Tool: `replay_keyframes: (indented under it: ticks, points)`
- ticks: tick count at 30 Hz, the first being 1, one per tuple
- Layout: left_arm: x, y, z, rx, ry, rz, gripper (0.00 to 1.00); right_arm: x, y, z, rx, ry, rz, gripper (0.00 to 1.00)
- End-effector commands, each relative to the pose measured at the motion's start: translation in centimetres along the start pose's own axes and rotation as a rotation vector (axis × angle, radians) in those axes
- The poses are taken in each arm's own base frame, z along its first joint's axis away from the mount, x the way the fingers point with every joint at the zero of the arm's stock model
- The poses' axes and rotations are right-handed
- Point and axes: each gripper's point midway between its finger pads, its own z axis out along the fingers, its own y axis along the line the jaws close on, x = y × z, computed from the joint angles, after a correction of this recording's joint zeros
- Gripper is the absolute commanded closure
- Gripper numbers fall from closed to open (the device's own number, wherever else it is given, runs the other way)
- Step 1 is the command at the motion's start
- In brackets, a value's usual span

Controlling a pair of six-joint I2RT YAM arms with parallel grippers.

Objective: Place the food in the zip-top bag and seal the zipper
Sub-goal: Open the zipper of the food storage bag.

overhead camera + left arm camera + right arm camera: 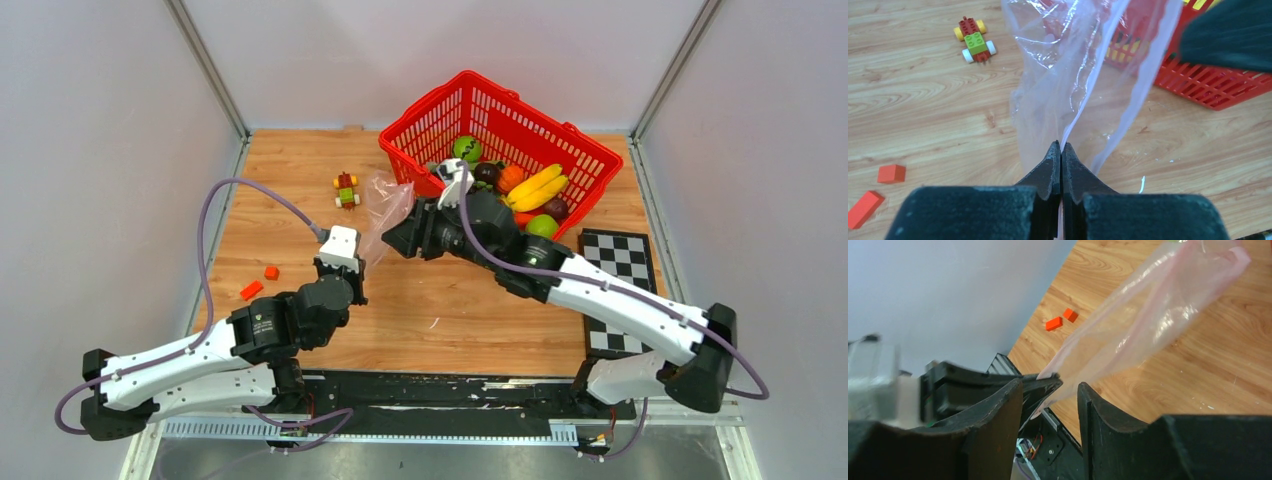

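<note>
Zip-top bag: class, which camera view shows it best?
Left wrist: the zip-top bag fills mid-frame, its edge pinched in the shut left gripper. Top external shows it small, crumpled between the arms; right wrist shows a pinkish stretch of it.

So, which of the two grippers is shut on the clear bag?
The left gripper: its jaws are pressed together on the zip-top bag's edge. The right gripper has its jaws apart and clamps nothing.

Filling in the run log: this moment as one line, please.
left end effector: shut on zip-top bag | right end effector: open beside it | food: in red basket
</note>
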Motion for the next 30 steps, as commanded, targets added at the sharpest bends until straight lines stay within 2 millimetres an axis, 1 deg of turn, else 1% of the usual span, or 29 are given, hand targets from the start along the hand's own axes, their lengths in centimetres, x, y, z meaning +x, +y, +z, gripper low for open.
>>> replay_keyframes:
  ticks: [1, 2, 4, 7, 9, 11, 17, 19, 20, 21, 23, 26, 28, 30]
  points:
    - [-1.1, 0.1, -0.2, -0.017, -0.042, -0.08, 1.0, -1.5, 2.1, -4.4, -0.098, -0.031, -0.094, 0.55]
    - [-1.1, 0.1, -0.2, -0.015, -0.042, -0.083, 1.0, -1.3, 1.8, -4.8, -0.097, -0.031, -0.094, 0.55]
    - [-1.3, -0.1, -0.2, -0.007, -0.044, -0.09, 1.0, -0.8, 0.4, -5.4, -0.049, -0.037, -0.069, 0.55]
    - [-1.5, -0.7, -0.1, 0.02, -0.044, -0.092, 1.0, -0.5, -1.3, -5.2, 0.021, -0.058, -0.039, 0.55]
    - [-1.5, -1.1, -0.1, 0.035, -0.041, -0.087, 1.0, -0.5, -1.3, -4.4, 0.031, -0.056, -0.03, 0.53]
    - [-1.5, -1.4, 0.0, 0.042, -0.038, -0.086, 1.0, -0.7, -0.9, -3.7, 0.026, -0.047, -0.032, 0.51]
    - [-1.4, -1.8, 0.0, 0.061, -0.033, -0.086, 1.0, -0.3, -0.2, -0.8, 0.016, -0.014, -0.018, 0.51]
    - [-1.4, -1.8, 0.0, 0.058, -0.032, -0.083, 1.0, -0.3, 0.5, -0.4, -0.005, 0.001, -0.016, 0.51]
    - [-1.4, -1.7, 0.0, 0.057, -0.032, -0.083, 1.0, -0.3, 0.4, -0.3, 0.003, 0.0, -0.009, 0.51]
    - [-1.4, -1.7, 0.0, 0.057, -0.032, -0.083, 1.0, -0.3, 0.0, -0.1, 0.019, -0.003, -0.006, 0.53]
    - [-1.4, -1.6, -0.1, 0.057, -0.035, -0.086, 1.0, 0.0, -1.0, 0.2, 0.062, -0.009, -0.009, 0.61]
    - [-1.5, -1.4, -0.1, 0.054, -0.04, -0.091, 1.0, 0.6, -2.5, 0.4, 0.117, -0.004, -0.015, 0.79]
    - [-1.6, -1.3, -0.2, 0.054, -0.043, -0.093, 1.0, 1.2, -2.8, 0.5, 0.12, 0.012, -0.019, 0.89]
    - [-1.7, -1.3, -0.2, 0.052, -0.046, -0.093, 1.0, 1.7, -2.7, 0.6, 0.11, 0.036, -0.025, 0.96]
